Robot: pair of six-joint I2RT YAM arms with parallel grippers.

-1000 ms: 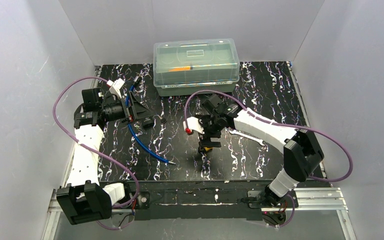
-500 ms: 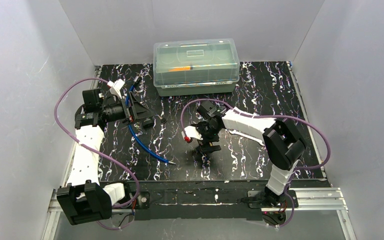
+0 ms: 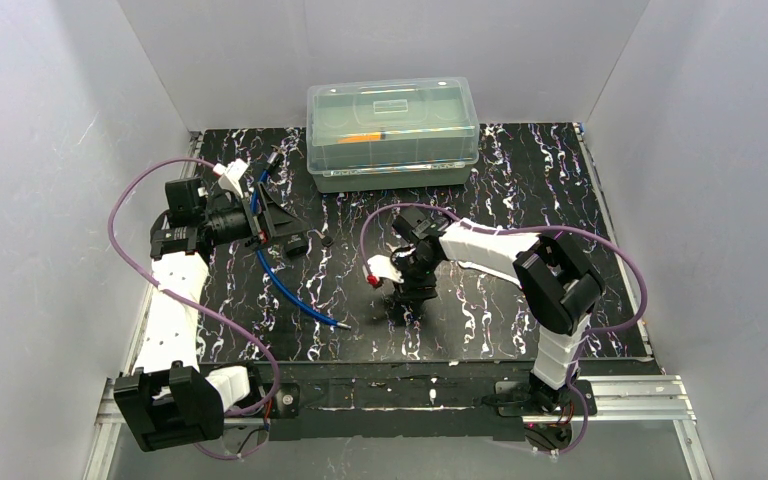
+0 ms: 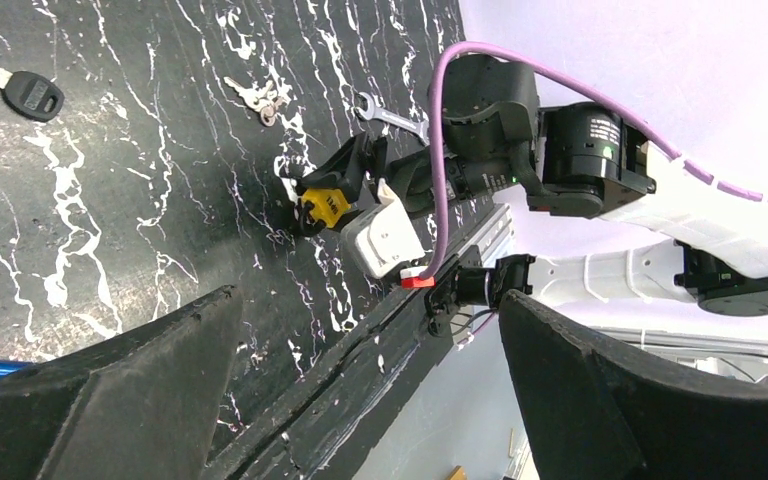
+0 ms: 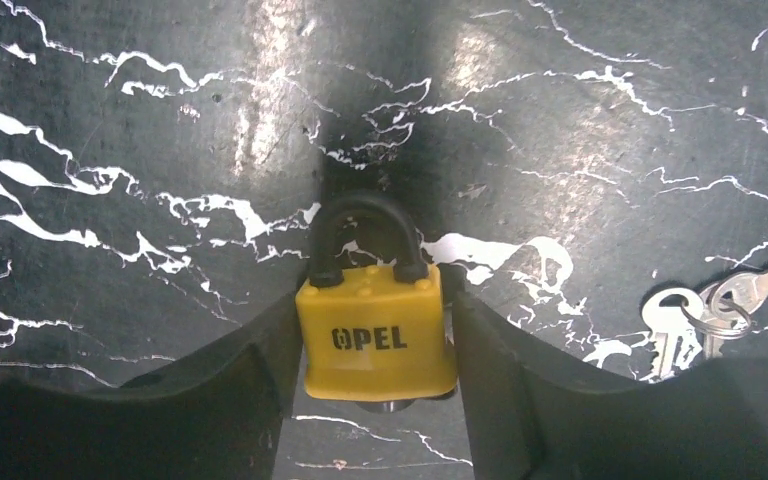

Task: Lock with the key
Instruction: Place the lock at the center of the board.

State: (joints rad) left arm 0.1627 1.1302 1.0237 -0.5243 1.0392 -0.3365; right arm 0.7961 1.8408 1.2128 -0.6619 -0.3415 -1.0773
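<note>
marbled table (image 3: 520,170): right gripper (image 5: 373,322) clamps yellow padlock (image 5: 377,345).

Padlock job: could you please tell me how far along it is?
Done: the right gripper is at the yellow padlock. In hand: its fingers press both sides of the lock's body. Left: the key bunch lies untouched beside it and the left gripper hangs open and empty, so picking up the key and turning it in the lock are not yet done.

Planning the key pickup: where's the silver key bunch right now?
The silver key bunch lies on the table at the lower right of the right wrist view, just outside the right gripper, which brackets the yellow padlock. Nothing touches it.
</note>
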